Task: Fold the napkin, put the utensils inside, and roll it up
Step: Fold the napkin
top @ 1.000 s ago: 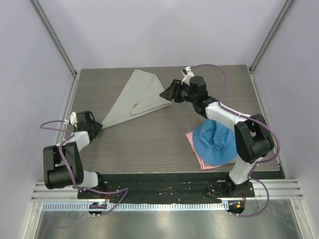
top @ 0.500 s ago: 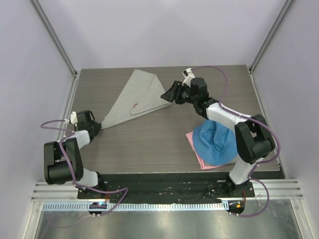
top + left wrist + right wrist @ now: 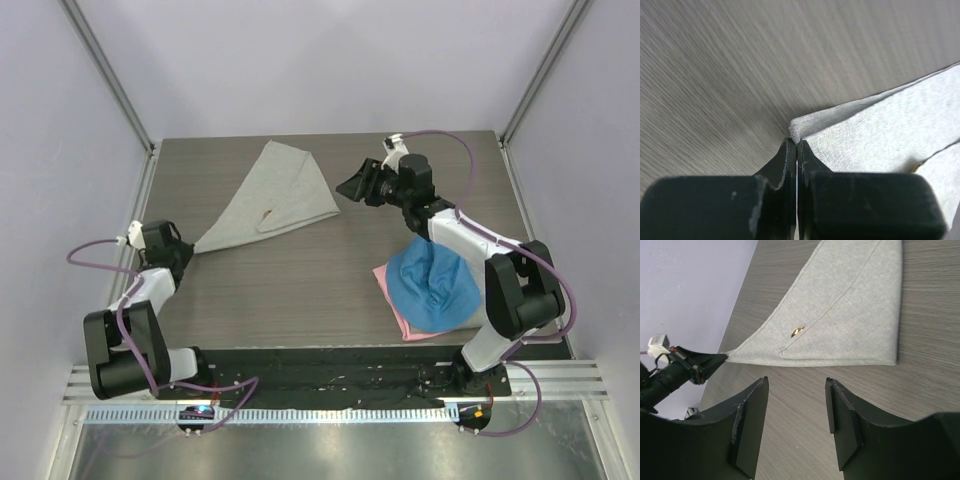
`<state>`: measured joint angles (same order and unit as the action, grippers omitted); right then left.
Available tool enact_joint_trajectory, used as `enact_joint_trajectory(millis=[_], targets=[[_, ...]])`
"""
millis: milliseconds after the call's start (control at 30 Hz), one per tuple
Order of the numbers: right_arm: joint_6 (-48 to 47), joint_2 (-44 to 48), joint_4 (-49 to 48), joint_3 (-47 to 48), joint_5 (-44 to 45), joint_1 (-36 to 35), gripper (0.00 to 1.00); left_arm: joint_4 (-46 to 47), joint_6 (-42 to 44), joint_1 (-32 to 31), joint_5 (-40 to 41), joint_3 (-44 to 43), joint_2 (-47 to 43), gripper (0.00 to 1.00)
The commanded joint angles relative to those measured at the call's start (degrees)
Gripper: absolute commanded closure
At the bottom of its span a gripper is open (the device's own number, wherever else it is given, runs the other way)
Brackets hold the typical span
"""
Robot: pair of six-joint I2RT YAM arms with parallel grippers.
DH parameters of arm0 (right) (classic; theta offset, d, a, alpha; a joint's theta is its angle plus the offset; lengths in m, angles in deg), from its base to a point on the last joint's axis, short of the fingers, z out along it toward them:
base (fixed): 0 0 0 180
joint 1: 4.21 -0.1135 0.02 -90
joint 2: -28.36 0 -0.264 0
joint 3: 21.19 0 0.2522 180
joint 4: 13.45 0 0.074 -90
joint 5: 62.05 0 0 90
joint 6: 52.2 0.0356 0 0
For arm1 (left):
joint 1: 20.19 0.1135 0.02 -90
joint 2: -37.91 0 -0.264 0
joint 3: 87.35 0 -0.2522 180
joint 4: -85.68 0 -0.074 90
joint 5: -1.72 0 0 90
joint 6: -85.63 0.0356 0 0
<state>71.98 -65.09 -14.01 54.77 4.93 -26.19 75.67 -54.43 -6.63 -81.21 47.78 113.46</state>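
1. Left pincer (image 3: 794, 144): jaws together, nipped on the very corner tip of the napkin (image 3: 272, 190). The cloth fans out from those tips toward the other pincer.
2. Right pincer (image 3: 797, 387): jaws apart, holding nothing. It hovers just off the napkin's opposite end, with the short edge right ahead of its fingers.
3. Napkin: light grey, lying on the table (image 3: 300, 285) except for the corner lifted by the left pincer, folded over into a long triangle stretched between the two pincers.
4. Spoon (image 3: 797, 331): one glint of gold bowl peeps from under the fold's edge, roughly midway between the pincers, so it appears to sit inside the cloth.
5. Progress, by my reckoning: the fold is made and the spoon tucked in. No turn of cloth shows anywhere, so the rolling is all to do.
6. Blue cloth (image 3: 435, 285), heaped on a pink cloth (image 3: 392, 297): behind the right pincer, beside its arm, well apart from the napkin.
7. Hidden or unclear: the spoon's handle is under the fabric. Whether other utensils lie inside cannot be told. The left wrist view cuts off most of the napkin and shows only a broad stretch beside the jaws.
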Motion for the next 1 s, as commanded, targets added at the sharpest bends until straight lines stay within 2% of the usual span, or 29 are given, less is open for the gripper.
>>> enact_joint_trajectory(millis=[0,167,267,300,467,633,800,967], targets=[[-1.13,2.13,-0.61,-0.32,0.18,0.79,0.43,-1.38,3.04,1.29,3.04,-2.37,-4.18,1.00],[-0.95,1.69,-0.97,-0.41,-0.26,0.97,0.43,3.18,4.97,1.03,-2.14,-2.20,-6.29,1.00],[-0.95,1.69,-1.14,-0.76,-0.44,0.97,0.43,5.39,6.03,-1.86,-4.43,-5.25,-4.37,1.00],[-1.04,1.87,-1.32,-0.85,-0.53,0.97,0.43,5.65,7.34,-5.70,-3.74,-6.49,-3.57,1.00],[-0.95,2.48,-1.32,-1.63,-0.62,1.23,0.43,9.08,8.58,-17.24,-4.78,-15.89,7.12,1.00],[-0.95,3.89,-1.41,-2.95,0.00,1.76,0.43,10.14,12.96,-28.13,-8.89,-30.92,19.44,1.00],[-1.13,4.94,-0.97,-3.83,0.26,2.55,0.43,7.86,17.36,-34.30,-13.75,-42.96,32.52,1.00],[-1.39,5.21,-0.79,-4.54,0.00,3.17,0.43,3.37,22.63,-37.64,-15.24,-52.28,40.28,1.00]])
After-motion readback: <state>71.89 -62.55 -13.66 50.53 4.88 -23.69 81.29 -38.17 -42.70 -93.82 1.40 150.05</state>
